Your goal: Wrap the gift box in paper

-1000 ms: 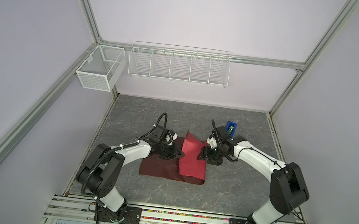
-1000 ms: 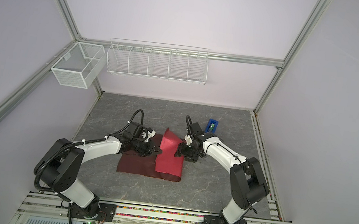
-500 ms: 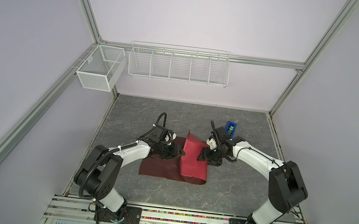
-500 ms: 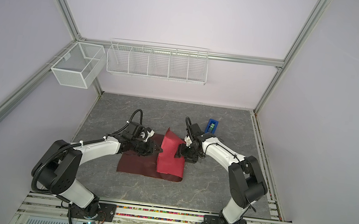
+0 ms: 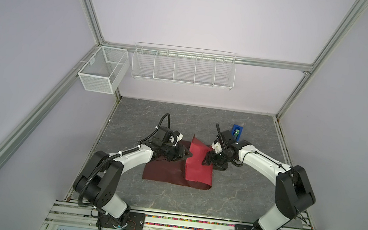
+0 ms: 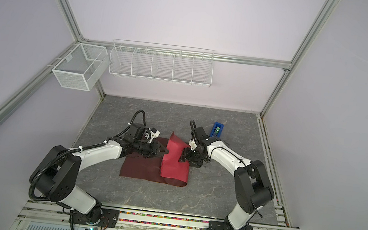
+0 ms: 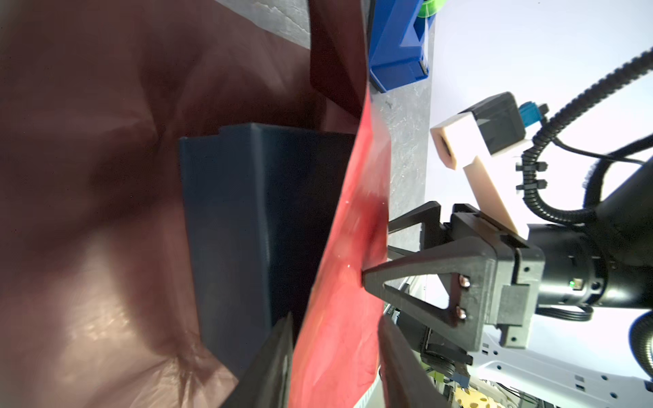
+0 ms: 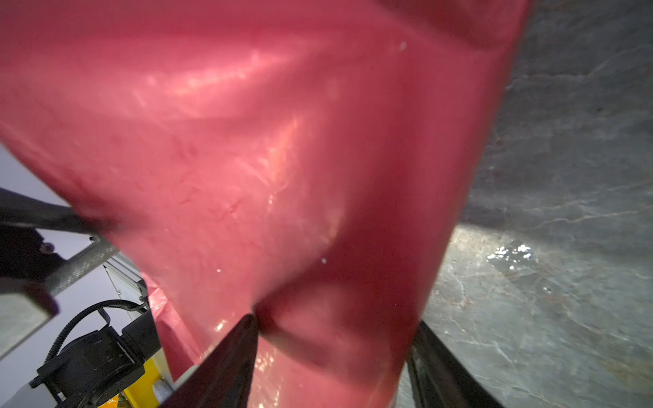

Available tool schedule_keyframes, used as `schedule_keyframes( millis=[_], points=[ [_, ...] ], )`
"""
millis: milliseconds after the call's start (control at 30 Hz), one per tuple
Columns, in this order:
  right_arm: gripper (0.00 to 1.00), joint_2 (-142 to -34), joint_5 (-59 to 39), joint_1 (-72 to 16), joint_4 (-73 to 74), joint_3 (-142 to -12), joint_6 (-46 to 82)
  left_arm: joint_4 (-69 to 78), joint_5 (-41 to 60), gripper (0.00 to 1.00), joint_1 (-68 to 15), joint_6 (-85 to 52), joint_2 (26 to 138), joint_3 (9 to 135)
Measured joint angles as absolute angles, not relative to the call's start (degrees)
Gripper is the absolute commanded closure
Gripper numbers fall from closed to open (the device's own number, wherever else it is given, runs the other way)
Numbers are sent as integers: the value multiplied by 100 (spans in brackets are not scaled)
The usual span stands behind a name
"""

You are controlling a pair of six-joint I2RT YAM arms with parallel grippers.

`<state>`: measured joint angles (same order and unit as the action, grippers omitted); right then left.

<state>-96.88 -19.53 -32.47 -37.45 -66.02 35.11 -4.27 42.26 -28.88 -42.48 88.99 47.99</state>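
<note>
Gift box [image 7: 240,219]: hidden in both top views behind paper [image 5: 198,165] flap at 3 o'clock of L gripper [image 5: 188,155]. R wrist view: paper blurred.

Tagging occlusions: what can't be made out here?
gift box: hidden behind raised paper in both top views.
Right wrist view: blurred paper fills much of frame; gift box hidden.
left gripper jaws: cut off by left wrist view's edge; paper contact unclear.
tape dispenser: too small in top views.
</note>
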Motion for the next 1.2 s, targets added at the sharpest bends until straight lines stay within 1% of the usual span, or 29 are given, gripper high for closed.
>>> schedule_keyframes(
  millis=[67,167,367,467,533,600,700,733,867,1000,1200],
  points=[
    [32,-9688,-1953,-3247,-3745,-6602,3511,-344,4305,62,-2888,-4281,8995,4801],
    [32,-9688,-1953,-3247,-3745,-6602,3511,-290,4386,66,-2888,-4292,9102,4801],
    [32,-9688,-1953,-3247,-3745,-6602,3514,-290,4381,86,-2888,-4252,9172,4814],
    [32,-9688,-1953,-3247,-3745,-6602,3514,-392,4313,92,-2888,-4182,9183,4818],
    [32,-9688,-1953,-3247,-3747,-6602,3511,-519,4244,90,-2888,-4108,9183,4845],
    [32,-9688,-1953,-3247,-3747,-6602,3511,-668,4163,77,-2888,-3999,9181,4899],
    [32,-9688,-1953,-3247,-3750,-6602,3511,-805,4051,65,-2891,-3870,9148,5052],
    [32,-9688,-1953,-3247,-3750,-6602,3514,-856,4007,64,-2888,-3824,9148,5096],
    [32,-9688,-1953,-3247,-3750,-6602,3514,-932,3879,63,-2882,-3763,9150,5183],
    [32,-9688,-1953,-3251,-3750,-6602,3514,-860,3953,63,-2877,-3793,9185,5183],
    [32,-9688,-1953,-3251,-3750,-6602,3514,-469,4244,72,-2877,-4025,9249,5181]
  ],
)
